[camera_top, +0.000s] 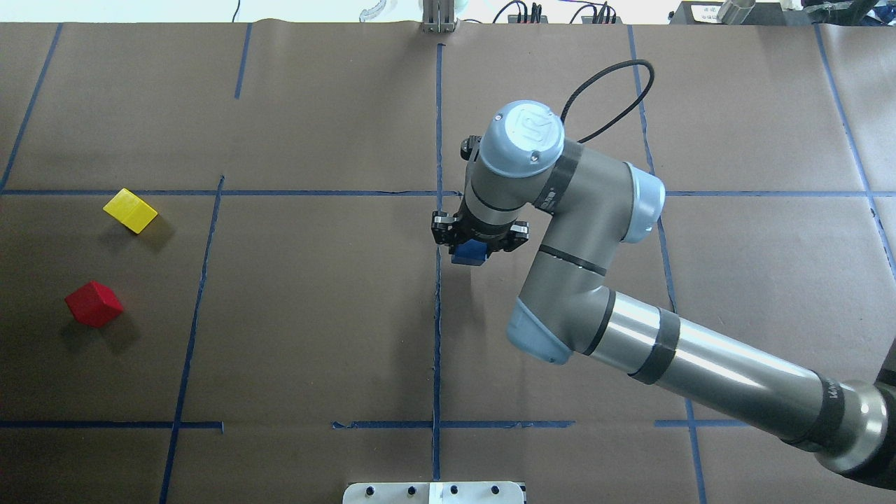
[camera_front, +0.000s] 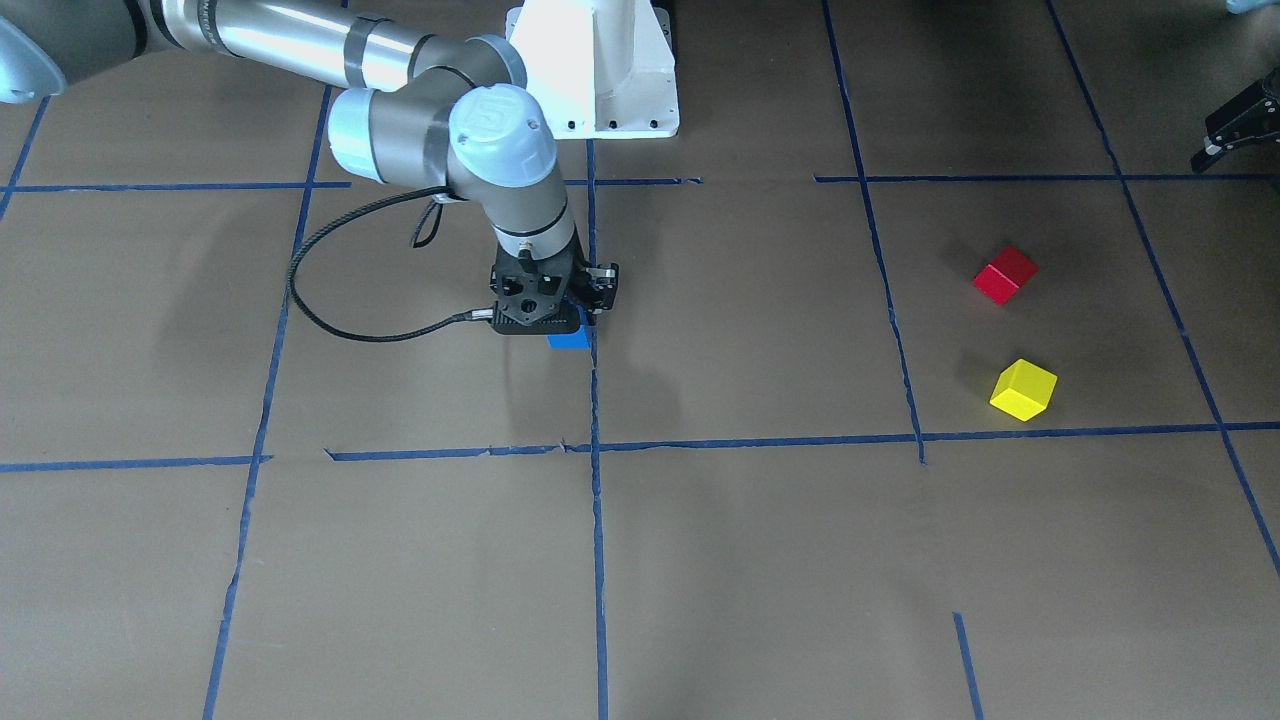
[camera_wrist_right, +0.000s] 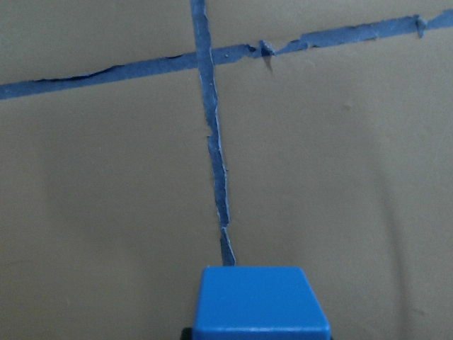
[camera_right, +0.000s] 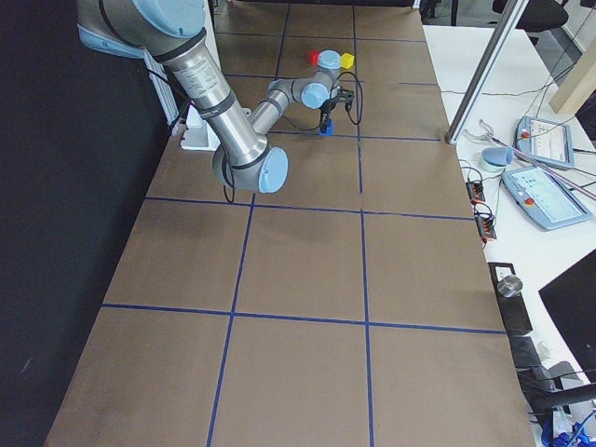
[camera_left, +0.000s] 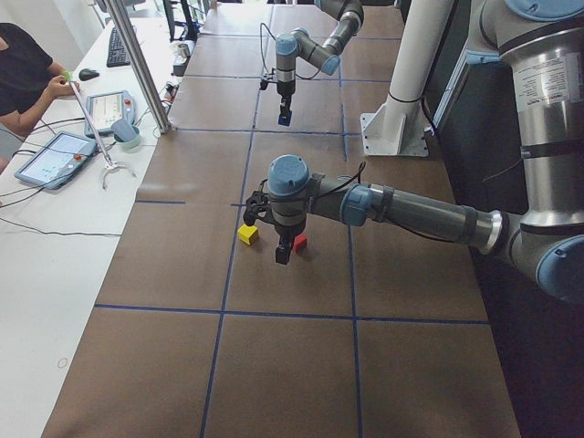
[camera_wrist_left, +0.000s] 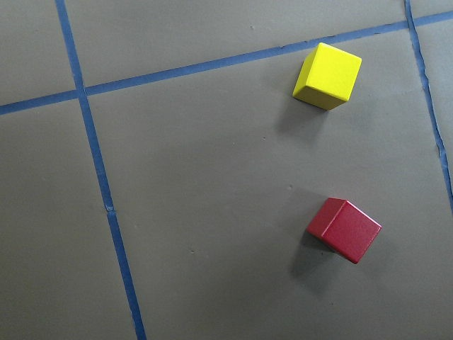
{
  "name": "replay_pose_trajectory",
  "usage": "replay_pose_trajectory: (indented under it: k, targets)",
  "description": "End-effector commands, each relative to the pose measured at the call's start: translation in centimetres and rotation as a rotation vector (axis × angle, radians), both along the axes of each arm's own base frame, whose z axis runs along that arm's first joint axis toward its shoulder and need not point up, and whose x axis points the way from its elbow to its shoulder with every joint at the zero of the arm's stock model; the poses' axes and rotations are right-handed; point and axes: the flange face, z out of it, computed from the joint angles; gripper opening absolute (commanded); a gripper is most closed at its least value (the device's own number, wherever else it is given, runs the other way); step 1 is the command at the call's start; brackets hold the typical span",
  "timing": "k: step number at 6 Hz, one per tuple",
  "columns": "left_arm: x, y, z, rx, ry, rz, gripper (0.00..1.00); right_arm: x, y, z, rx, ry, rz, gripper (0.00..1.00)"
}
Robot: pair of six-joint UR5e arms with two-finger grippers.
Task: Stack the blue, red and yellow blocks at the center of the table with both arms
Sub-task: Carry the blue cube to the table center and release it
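The right pincer [camera_top: 479, 243] was clamped on the blue block [camera_wrist_right: 262, 299] near the middle of the tabletop [camera_top: 315, 329], pointing straight down, just beside the long tape line [camera_wrist_right: 212, 142] that runs from the robot's edge to the far edge. The block was very low, but I could not tell if its bottom already touched the tabletop. The red block [camera_top: 93, 304] and the yellow block [camera_top: 131, 210] lay near the tabletop's end on the robot's left, well apart from the blue one and a little apart from each other, with the yellow one closer to the far edge. The left pincer [camera_front: 1225, 135] hung above that end; only a part of it showed, and its fingers were wide apart. The step in hand seemed to be setting the blue block down as the base of the stack. To do it well, the right arm should probably go down straight and slowly until the block sits flat, and only then open. The fingers should open just enough and the arm should rise vertically, so that the block is not dragged or turned. A base that sits square makes the next two blocks easier to place. The right arm should then leave the middle free for the left arm.
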Motion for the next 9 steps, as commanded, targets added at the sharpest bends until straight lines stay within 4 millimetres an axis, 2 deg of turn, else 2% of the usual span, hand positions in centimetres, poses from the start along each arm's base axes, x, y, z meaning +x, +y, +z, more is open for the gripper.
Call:
replay_pose_trajectory:
  k: [1, 2, 4, 6, 7, 8, 9]
  targets:
    - [0.0, 0.1, 0.0, -0.001, 0.0, 0.0, 1.0, -2.0, 1.5, 0.0, -0.005, 0.016, -0.001, 0.0]
    - [0.0, 0.1, 0.0, -0.001, 0.0, 0.0, 1.0, -2.3, 1.9, 0.1, 0.001, 0.018, -0.011, 0.06]
    - [0.0, 0.1, 0.0, -0.001, 0.0, 0.0, 1.0, -2.7, 2.5, 0.2, 0.03, 0.02, -0.036, 1.0]
    - [0.0, 0.1, 0.6, -0.014, -0.002, 0.0, 1.0, -2.6, 2.5, -0.3, 0.095, 0.02, -0.054, 1.0]
    - [0.0, 0.1, 0.5, -0.011, -0.003, 0.001, 1.0, -1.2, 2.1, -1.6, 0.118, -0.005, -0.05, 1.0]
    - [0.9, 0.0, 0.3, -0.044, -0.002, -0.01, 1.0, 2.5, 0.9, -2.1, 0.132, -0.039, -0.015, 1.0]
    - [3.7, -0.4, -1.3, -0.085, 0.008, -0.019, 1.0, 7.7, 0.5, -1.1, 0.148, -0.068, 0.024, 1.0]
